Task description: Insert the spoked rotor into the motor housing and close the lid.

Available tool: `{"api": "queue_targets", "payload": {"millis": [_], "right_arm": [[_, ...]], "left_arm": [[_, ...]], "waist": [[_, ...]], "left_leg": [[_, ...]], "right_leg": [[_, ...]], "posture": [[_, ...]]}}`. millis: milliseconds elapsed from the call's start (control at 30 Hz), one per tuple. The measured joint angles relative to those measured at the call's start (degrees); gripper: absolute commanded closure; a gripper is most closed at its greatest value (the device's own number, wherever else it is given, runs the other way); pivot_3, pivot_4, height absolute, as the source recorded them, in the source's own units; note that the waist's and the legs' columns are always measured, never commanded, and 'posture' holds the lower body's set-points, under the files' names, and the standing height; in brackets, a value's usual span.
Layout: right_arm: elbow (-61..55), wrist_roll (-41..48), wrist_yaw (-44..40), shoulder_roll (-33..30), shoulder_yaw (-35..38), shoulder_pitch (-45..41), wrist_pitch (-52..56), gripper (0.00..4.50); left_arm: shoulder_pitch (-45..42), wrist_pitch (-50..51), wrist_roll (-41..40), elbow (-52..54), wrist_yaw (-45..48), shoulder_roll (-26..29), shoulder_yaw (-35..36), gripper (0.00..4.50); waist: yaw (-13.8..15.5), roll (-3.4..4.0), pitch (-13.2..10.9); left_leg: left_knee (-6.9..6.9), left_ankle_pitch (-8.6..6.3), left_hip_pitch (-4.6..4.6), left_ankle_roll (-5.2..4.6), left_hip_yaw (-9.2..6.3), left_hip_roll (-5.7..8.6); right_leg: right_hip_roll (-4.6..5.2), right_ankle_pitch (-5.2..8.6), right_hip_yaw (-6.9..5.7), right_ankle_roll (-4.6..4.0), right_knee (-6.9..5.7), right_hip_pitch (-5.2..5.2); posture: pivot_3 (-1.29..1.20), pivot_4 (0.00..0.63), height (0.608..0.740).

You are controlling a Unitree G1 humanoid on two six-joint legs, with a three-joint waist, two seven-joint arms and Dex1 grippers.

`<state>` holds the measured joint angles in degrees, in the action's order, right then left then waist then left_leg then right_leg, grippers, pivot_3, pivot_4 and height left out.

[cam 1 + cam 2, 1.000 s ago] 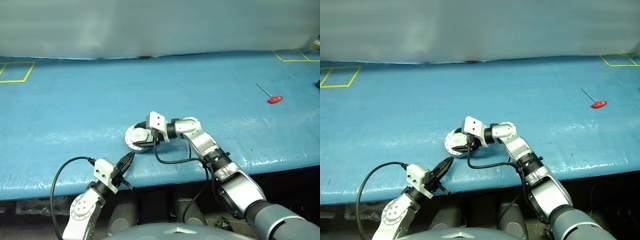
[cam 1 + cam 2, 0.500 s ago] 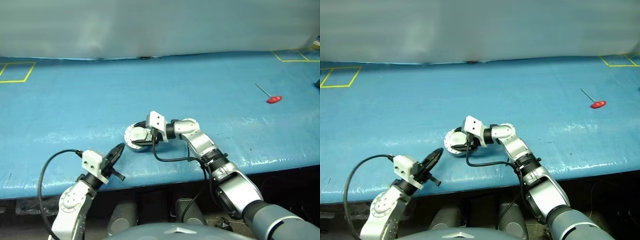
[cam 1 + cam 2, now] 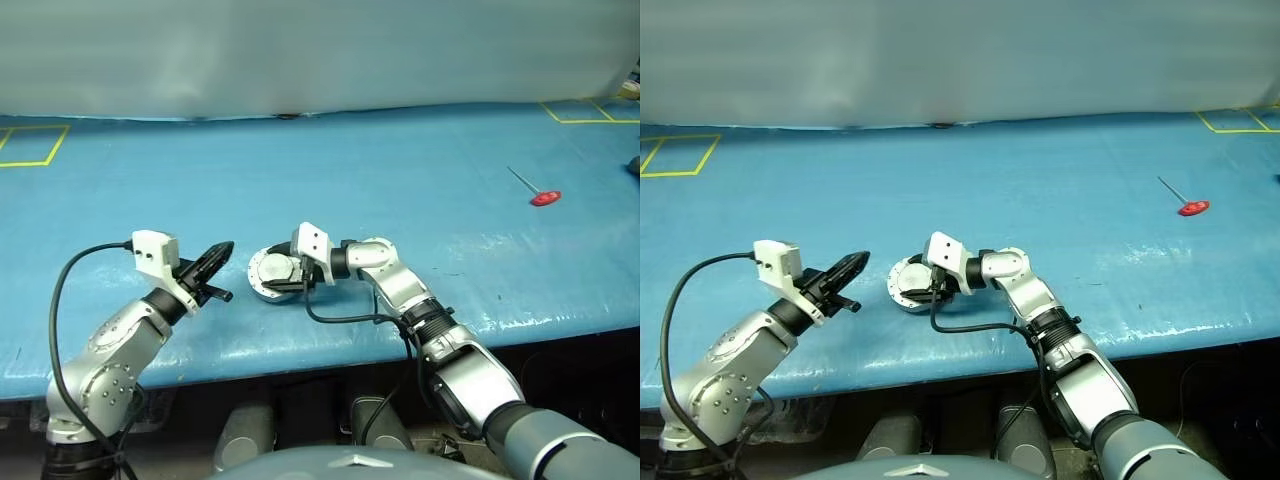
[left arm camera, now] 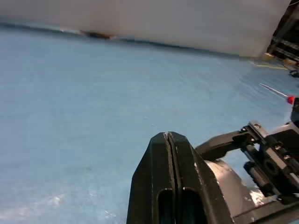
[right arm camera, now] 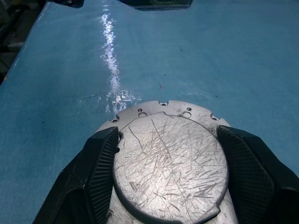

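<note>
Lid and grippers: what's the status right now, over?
Right gripper clamped on the lid, closed. Left gripper shut, empty, beside it. Nothing in the way.

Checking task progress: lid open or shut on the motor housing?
Shut. The lid lies flat, its plain scratched outer face up, no windings showing. The right gripper has its fingers on either side of it.

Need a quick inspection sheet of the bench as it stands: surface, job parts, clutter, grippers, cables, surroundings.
Surface: blue sheet over the bench, yellow tape squares at the far corners.
Job's things: lid closed, scratched grey outer face up, near the front edge.
Clutter: red-handled tool far right.
Grippers: right gripper shut on the lid, one finger on each side; left gripper shut, empty, beside the lid, apart from it.
Cables: black cable loops off the left wrist.
Surroundings: pale wall behind.
</note>
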<state>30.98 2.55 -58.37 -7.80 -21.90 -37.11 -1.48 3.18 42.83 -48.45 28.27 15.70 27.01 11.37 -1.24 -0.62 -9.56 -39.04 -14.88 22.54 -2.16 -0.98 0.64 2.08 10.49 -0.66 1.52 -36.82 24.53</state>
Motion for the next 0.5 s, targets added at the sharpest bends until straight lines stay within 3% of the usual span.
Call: {"api": "queue_targets", "payload": {"millis": [233, 500], "right_arm": [[0.1, 0.0, 0.1, 0.2, 0.0, 0.0, 0.0, 1.46], [0.1, -0.2, 0.5, 0.3, 0.1, 0.0, 0.2, 1.46]], "left_arm": [[-3.9, 9.6, -2.8, -2.7, -0.4, 3.5, -0.2, 4.5], [-8.8, 14.0, -2.5, -7.8, 0.5, 3.7, -1.3, 4.5]], "waist": [[-0.1, 0.01, 0.0], [-0.1, 0.0, 0.0]], "left_leg": [[0.05, 0.08, -0.01, 0.14, -0.02, 0.0], [0.1, 0.19, -0.01, 0.34, -0.11, 0.0]], "right_leg": [[-0.03, -0.03, 0.05, -0.12, 0.01, 0.01], [-0.06, -0.03, 0.04, -0.13, 0.0, 0.02]], "posture": [[0.0, 0.15, 0.74], [0.0, 0.15, 0.74]]}}
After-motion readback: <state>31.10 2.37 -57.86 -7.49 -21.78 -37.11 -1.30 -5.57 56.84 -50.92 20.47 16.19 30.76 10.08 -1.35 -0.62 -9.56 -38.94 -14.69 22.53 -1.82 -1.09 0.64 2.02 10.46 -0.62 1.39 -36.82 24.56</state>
